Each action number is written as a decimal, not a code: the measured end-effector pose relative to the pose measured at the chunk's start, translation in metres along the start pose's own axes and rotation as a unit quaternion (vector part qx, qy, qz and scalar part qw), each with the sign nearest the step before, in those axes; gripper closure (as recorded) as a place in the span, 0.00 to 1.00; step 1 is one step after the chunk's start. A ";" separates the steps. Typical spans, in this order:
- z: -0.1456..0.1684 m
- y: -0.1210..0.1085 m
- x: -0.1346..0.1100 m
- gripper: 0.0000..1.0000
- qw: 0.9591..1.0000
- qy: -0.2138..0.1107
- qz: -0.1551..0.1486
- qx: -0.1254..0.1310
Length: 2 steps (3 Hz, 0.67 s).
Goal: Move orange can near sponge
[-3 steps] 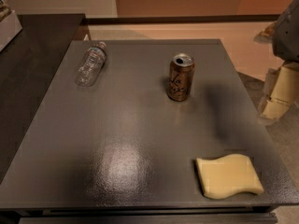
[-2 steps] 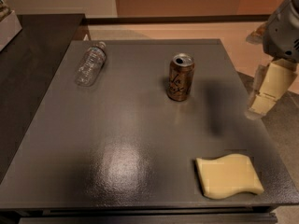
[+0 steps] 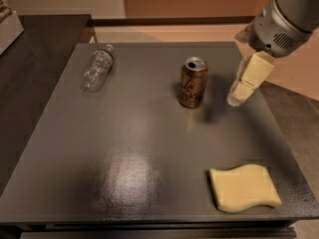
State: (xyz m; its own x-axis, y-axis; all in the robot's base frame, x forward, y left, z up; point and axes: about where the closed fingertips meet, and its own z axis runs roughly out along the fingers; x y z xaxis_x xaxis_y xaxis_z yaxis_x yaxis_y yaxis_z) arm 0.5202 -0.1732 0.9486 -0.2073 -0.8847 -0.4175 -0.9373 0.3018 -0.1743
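The orange can [image 3: 192,82] stands upright toward the back of the bench [image 3: 124,133]. The tool [image 3: 238,94] hangs close beside it, on the picture's right, apart from it; whether it is spread or closed, I cannot tell. The sponge [image 3: 244,188] lies flat near the front corner, well apart.

Dark grey table [image 3: 124,148], smooth with a semi-gloss sheen and a pale glare across its near middle, and on it the orange can [image 3: 192,83] shows shiny metal and a bright silver lid. The sponge [image 3: 244,188] looks matt and soft, the water bottle [image 3: 97,67] is clear ribbed plastic. The gripper [image 3: 239,91], hanging just right of the can, looks like matt cream plastic under a smooth grey arm housing [image 3: 286,19].
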 end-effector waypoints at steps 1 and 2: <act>0.025 -0.016 -0.021 0.00 0.999 -0.041 -0.003 -0.007; 0.045 -0.029 -0.034 0.00 0.998 -0.066 -0.005 -0.015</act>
State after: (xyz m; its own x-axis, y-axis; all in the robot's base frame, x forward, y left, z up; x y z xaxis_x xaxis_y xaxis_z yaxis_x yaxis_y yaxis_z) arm 0.5672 -0.1353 0.9276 -0.1616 -0.8321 -0.5306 -0.9472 0.2817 -0.1533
